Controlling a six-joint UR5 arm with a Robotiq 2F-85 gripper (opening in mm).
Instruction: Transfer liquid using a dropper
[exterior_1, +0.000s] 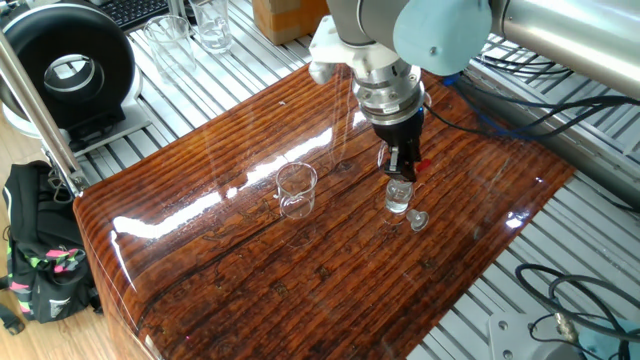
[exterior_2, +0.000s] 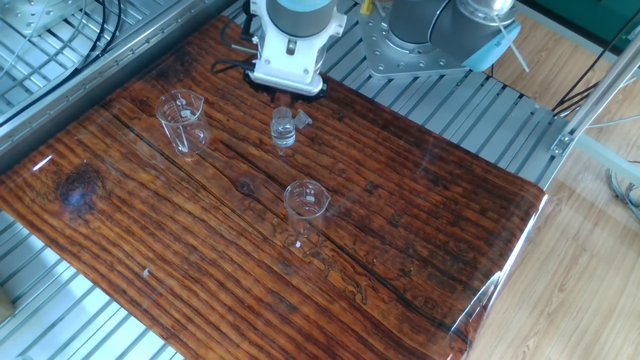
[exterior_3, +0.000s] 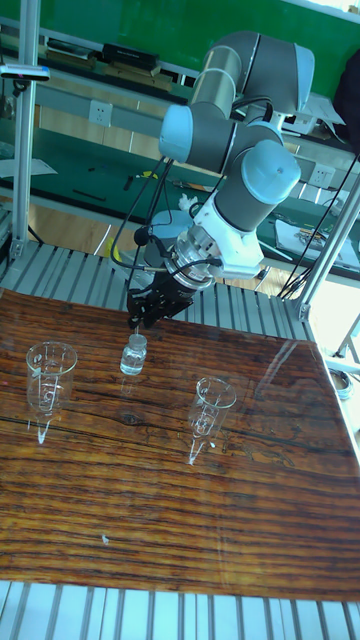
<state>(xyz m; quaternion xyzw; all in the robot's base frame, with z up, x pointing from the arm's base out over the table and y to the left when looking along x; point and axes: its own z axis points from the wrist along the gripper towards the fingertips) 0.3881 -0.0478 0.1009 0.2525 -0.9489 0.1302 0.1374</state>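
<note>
My gripper (exterior_1: 403, 166) hangs straight over a small clear glass bottle (exterior_1: 398, 196), its fingers shut on the dropper (exterior_1: 421, 165). Only the red bulb shows beside the fingers. The thin tube points down at the bottle's mouth and is hard to make out. The other fixed view has the gripper (exterior_2: 285, 93) just behind the bottle (exterior_2: 283, 127). In the tall view the gripper (exterior_3: 140, 318) sits right above the bottle (exterior_3: 133, 355). The liquid is clear but can be seen in the small bottle.
A small glass stopper (exterior_1: 418, 220) lies on the wooden table (exterior_1: 250, 270) beside the bottle. Two clear glass vessels stand apart, one (exterior_2: 182, 120) to the left and one (exterior_2: 306, 205) nearer the middle. Cables and metal slats surround the table.
</note>
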